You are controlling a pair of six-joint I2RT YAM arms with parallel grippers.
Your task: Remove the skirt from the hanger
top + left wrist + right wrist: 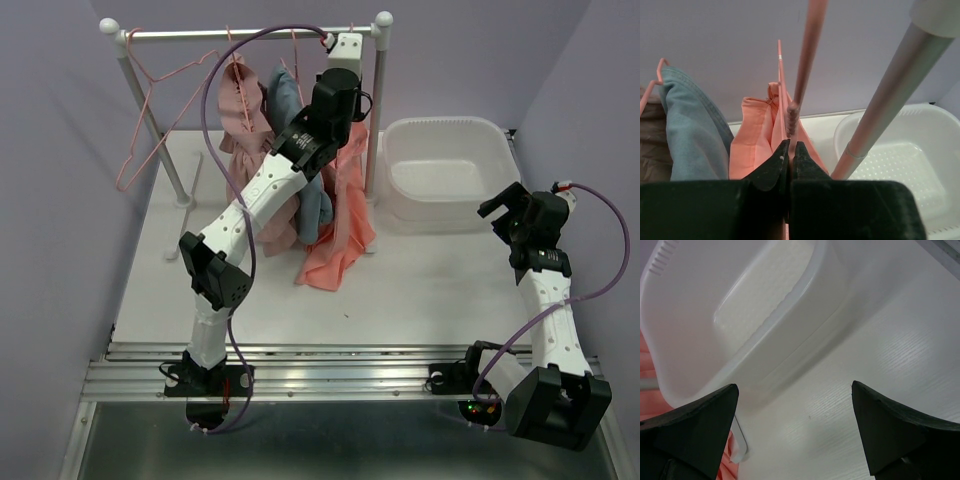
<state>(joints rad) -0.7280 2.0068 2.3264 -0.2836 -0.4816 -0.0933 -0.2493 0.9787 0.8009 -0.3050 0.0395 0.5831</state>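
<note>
At the right end of the silver metal rack (pixel 250 33) — wrist view only: left pincer (pixel 790 151), black jaws pressed together, thin pink wire hanger nipped between them, salmon-pink cloth skirt (pixel 754 137) hanging just behind. Overhead view alone shows the skirt's crumpled hem reaching the white wood-grain table (pixel 420 290). Right pincer (pixel 794 386) — spread wide, holding nothing, hangs over the table beside a white plastic basin (pixel 695 325) with a dotted floor.

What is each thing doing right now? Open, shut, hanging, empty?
orange skirt: hanging on the rail
left gripper: shut on orange skirt's hanger
right gripper: open, holding nothing
white tub: empty
bare pink hanger: hanging, tilted
blue garment: hanging
</note>
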